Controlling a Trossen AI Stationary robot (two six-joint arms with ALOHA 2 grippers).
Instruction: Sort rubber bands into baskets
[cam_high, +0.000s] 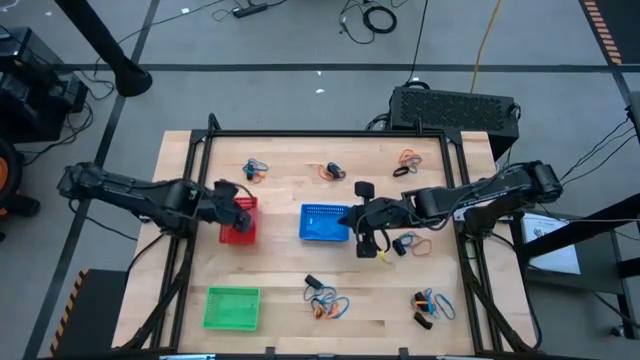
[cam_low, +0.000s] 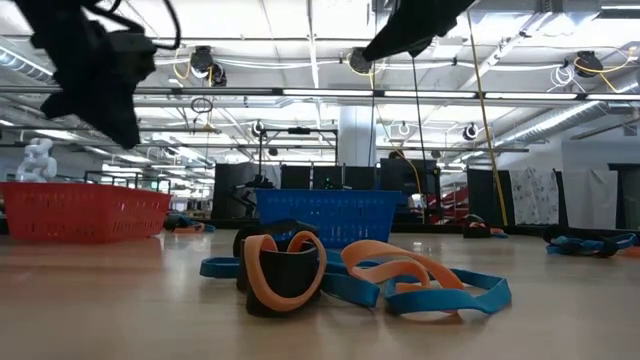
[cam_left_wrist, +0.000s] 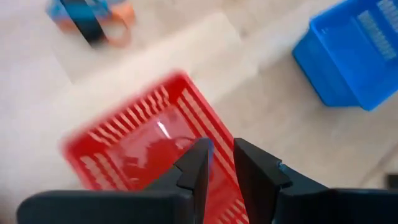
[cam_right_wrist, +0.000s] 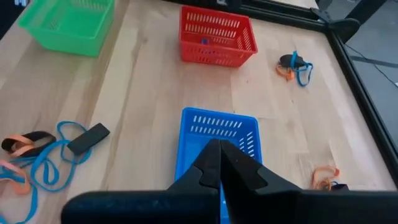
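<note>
While the left gripper (cam_high: 243, 212) hangs over the red basket (cam_high: 238, 232), jaws slightly parted with nothing between them, the step in hand looks like a drop into that basket. Further right, the right gripper (cam_high: 352, 218) hovers at the blue basket (cam_high: 322, 223), jaws pressed together and empty. Next comes a reach for loose rubber bands (cam_high: 328, 301); several tangled clusters lie scattered about the table (cam_high: 290, 180). The green basket (cam_high: 231, 308) sits well apart, near the front-left corner.
</note>
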